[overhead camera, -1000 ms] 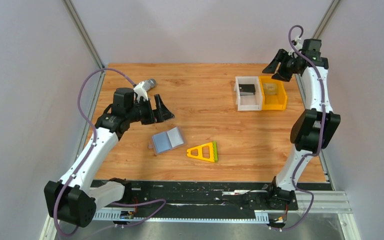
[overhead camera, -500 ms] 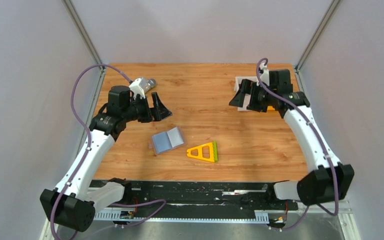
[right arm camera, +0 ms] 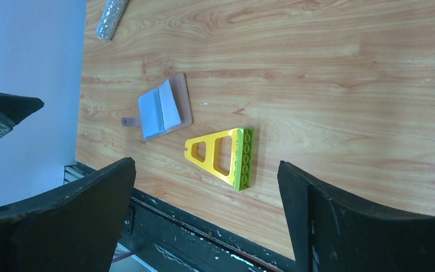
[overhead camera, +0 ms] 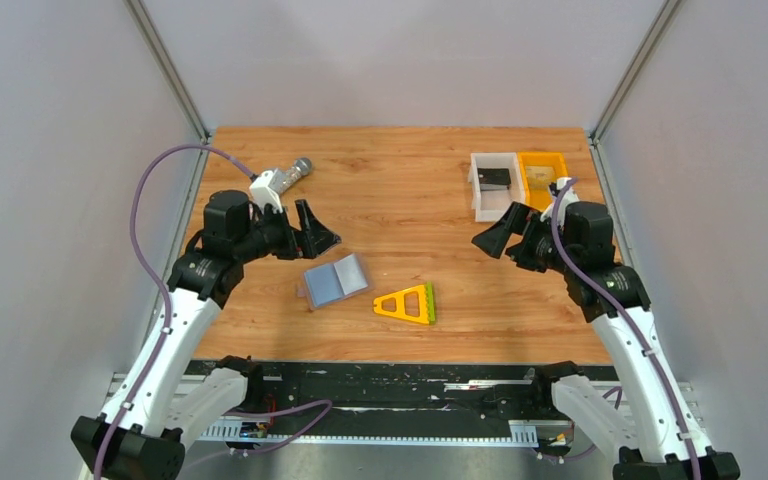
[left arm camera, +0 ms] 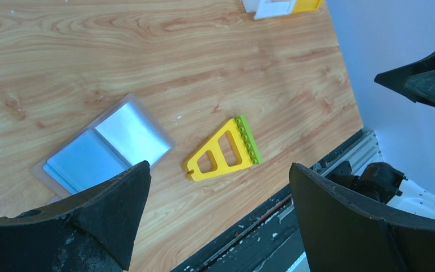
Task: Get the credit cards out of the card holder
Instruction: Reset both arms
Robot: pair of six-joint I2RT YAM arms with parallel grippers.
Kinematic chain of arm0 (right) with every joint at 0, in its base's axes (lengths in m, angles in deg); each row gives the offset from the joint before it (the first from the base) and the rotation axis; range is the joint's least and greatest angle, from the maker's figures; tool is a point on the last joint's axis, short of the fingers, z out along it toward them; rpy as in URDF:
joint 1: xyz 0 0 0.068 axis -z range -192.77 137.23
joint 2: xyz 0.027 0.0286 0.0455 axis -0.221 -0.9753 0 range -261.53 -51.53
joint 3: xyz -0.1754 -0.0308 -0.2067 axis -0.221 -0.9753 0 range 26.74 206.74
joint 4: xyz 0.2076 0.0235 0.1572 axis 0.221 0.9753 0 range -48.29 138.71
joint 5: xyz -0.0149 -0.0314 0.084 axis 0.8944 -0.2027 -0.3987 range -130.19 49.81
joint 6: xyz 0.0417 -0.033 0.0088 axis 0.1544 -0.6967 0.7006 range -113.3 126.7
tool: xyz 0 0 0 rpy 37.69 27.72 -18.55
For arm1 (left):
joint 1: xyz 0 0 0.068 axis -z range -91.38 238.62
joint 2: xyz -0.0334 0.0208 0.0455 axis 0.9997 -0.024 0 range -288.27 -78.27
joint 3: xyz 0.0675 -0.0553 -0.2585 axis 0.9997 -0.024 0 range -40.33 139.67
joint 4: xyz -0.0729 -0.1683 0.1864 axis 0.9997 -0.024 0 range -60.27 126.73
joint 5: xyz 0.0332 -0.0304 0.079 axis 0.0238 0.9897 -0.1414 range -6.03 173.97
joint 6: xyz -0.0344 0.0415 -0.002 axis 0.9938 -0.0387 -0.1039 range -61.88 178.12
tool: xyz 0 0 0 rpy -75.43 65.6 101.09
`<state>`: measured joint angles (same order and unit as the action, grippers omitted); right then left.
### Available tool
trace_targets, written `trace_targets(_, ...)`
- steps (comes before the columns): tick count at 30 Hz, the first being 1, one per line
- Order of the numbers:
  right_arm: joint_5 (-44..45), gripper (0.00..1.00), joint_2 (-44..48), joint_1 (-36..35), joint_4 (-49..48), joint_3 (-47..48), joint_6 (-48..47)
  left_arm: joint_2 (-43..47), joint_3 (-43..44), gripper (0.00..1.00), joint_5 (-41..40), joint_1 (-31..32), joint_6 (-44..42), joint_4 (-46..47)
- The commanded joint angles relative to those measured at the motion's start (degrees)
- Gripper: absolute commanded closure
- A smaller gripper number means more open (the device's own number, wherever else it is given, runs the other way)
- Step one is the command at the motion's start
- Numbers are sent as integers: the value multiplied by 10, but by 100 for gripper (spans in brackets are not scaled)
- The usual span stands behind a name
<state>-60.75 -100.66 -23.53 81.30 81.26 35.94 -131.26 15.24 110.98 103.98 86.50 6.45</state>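
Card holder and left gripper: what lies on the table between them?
Nothing: in the top view only bare table separates the open left gripper from the card holder.

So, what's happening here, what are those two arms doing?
Two robot arms are meant to empty a card holder, which lies open on the wooden table beside a yellow-and-green triangular frame. Right now neither touches it. The left gripper hovers close to it, and the right gripper hangs near the white bin and orange bin. Both grippers are open and empty.
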Motion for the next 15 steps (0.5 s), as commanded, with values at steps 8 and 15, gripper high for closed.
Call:
trace_targets(8,4,0,70,-2,-43,-26,56,51,-55,0,5,2,11,33)
trace_targets(15,9,0,75,-2,-45,-27,57,57,-63,0,3,2,6,31)
